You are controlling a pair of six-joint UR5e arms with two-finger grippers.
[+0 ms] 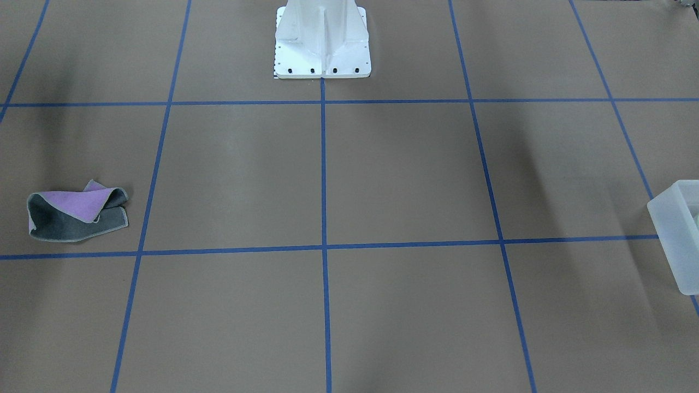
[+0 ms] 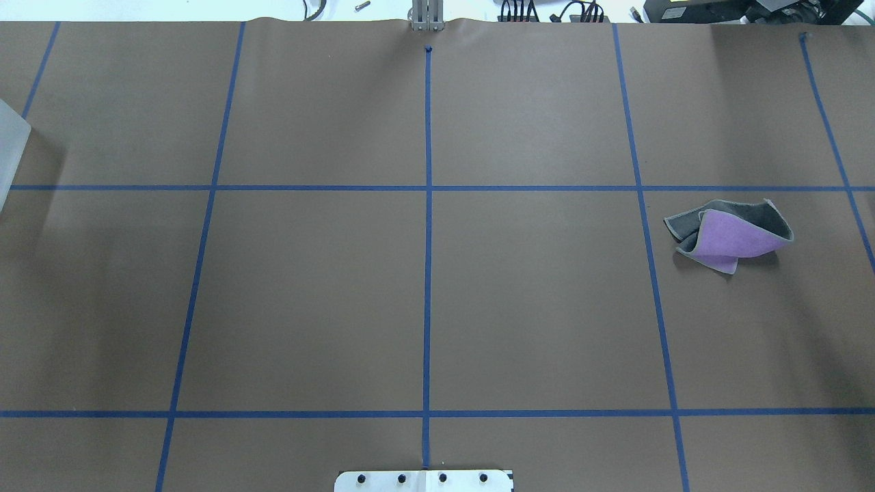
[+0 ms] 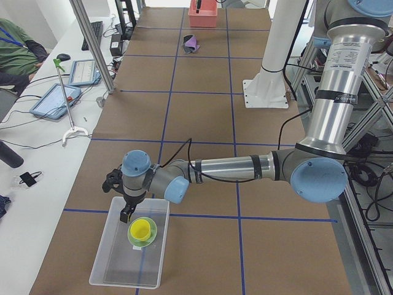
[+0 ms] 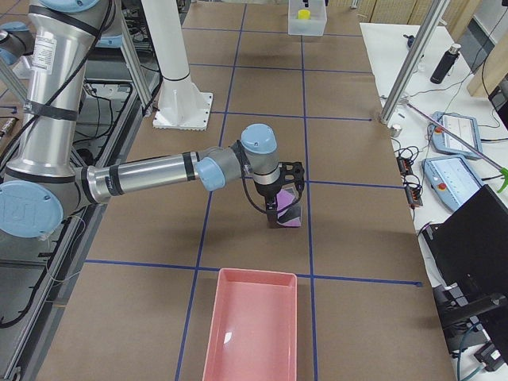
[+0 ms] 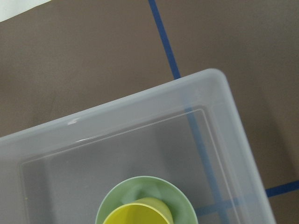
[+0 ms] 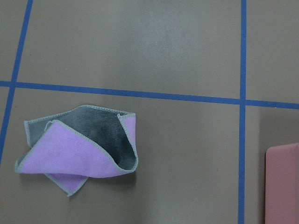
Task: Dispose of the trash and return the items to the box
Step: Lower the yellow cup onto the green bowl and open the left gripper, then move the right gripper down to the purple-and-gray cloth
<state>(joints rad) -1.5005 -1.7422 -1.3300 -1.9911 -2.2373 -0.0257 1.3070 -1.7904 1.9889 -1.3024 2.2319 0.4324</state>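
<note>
The frosted box (image 3: 116, 270) holds a green bowl (image 3: 152, 235) with a yellow cup (image 3: 141, 229) in it. The left wrist view looks down on the box rim (image 5: 117, 109), the bowl (image 5: 140, 191) and the cup (image 5: 140, 212). My left gripper (image 3: 126, 214) hangs over the box's far end, beside the bowl; I cannot tell if it is open. A crumpled purple and grey cloth (image 6: 81, 156) lies on the table (image 2: 731, 236). My right gripper (image 4: 276, 208) is high over the cloth (image 4: 290, 216); I cannot tell its state. No fingers show in either wrist view.
A pink bin (image 4: 254, 325) stands on the table near the cloth, and its edge shows in the right wrist view (image 6: 282, 182). The white robot base (image 1: 322, 43) stands mid-table. Blue tape lines cross the brown table. An operators' desk with tablets (image 3: 55, 98) runs alongside.
</note>
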